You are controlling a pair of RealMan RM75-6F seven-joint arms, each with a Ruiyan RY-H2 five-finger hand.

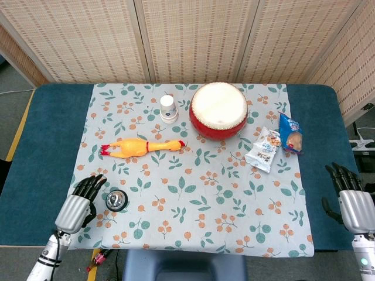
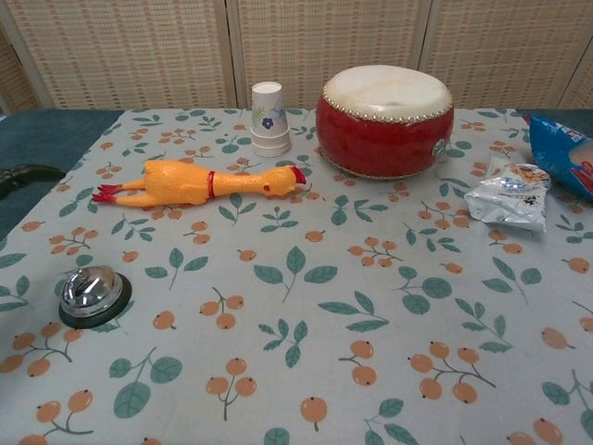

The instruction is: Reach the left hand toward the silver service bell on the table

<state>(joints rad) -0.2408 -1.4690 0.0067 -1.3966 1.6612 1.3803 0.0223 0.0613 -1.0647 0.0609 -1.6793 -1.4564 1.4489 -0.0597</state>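
Note:
The silver service bell (image 1: 116,200) (image 2: 93,294) sits on its black base near the front left of the floral cloth. My left hand (image 1: 80,204) hovers just left of the bell, fingers apart and pointing away from me, holding nothing. In the chest view only a dark fingertip (image 2: 26,173) shows at the left edge. My right hand (image 1: 350,197) rests at the far right over the blue table edge, fingers spread and empty.
A yellow rubber chicken (image 1: 142,146) lies behind the bell. Farther back stand a paper cup (image 1: 168,109) and a red drum (image 1: 218,110). Two snack packets (image 1: 265,150) (image 1: 291,133) lie at the right. The floral cloth (image 1: 193,193) covers the table's middle.

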